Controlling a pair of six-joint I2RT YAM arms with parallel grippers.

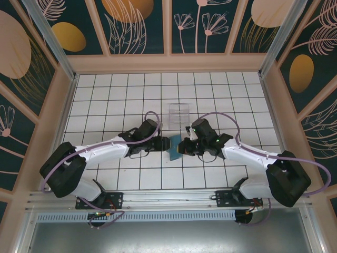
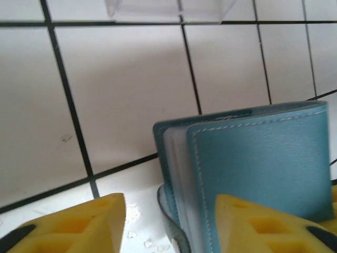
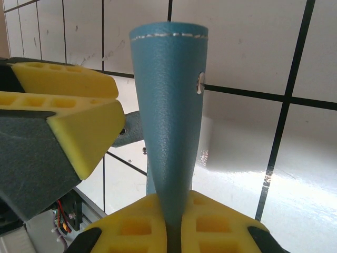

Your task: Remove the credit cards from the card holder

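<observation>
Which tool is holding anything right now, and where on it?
Right tool pinches the card holder by one edge; left tool is open, gripping nothing.

Inventory — one card holder (image 1: 174, 148), one clear plastic tray (image 1: 178, 113), and two arms (image 1: 105, 150), each ending in one claw (left claw (image 2: 168, 226), right claw (image 3: 176, 224)) with two yellow pads (image 2: 68, 226) per claw.

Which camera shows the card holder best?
Left wrist: the card holder shows its teal cover, stitching and pale inner sleeves. Right wrist sees it edge-on, pinched by the right gripper; top external shows a small patch.
</observation>
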